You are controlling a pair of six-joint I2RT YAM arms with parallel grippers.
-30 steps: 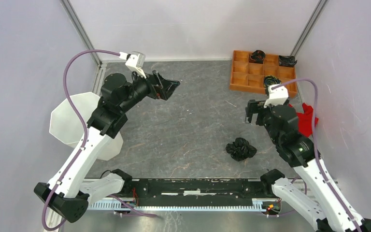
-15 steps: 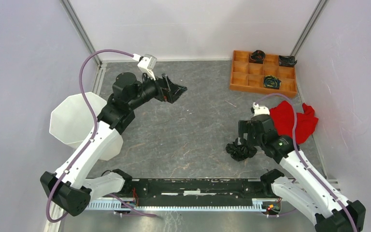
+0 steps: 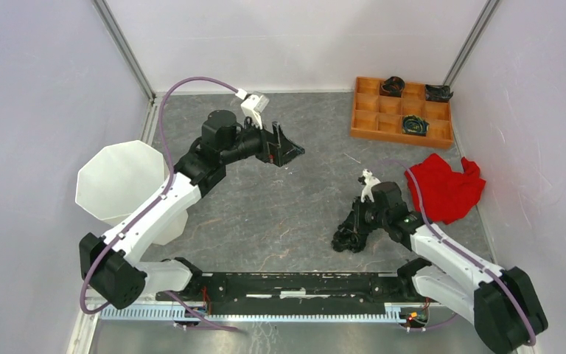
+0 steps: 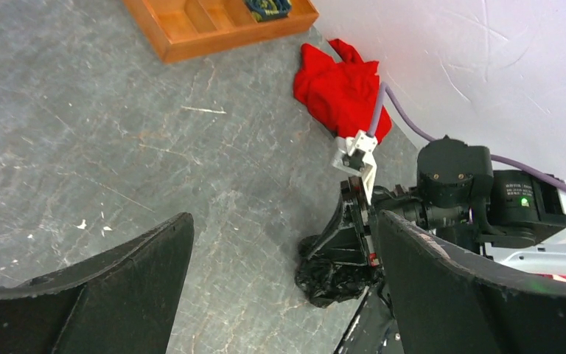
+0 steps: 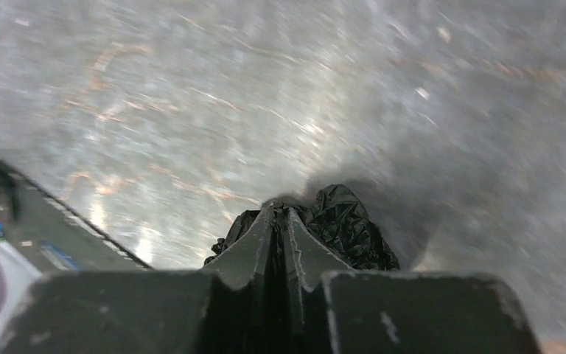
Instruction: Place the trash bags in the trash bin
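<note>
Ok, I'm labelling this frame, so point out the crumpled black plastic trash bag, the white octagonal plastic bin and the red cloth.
crumpled black plastic trash bag (image 4: 328, 284): left wrist view, lower folds.
white octagonal plastic bin (image 3: 118, 184): top view, inner wall.
red cloth (image 3: 446, 188): top view, middle.

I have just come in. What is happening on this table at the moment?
The right gripper is low over the table, its jaws closed on the crumpled black trash bag. The left gripper hangs open above the table, holding nothing. The white trash bin stands at the left edge; the bag is not in it yet.
</note>
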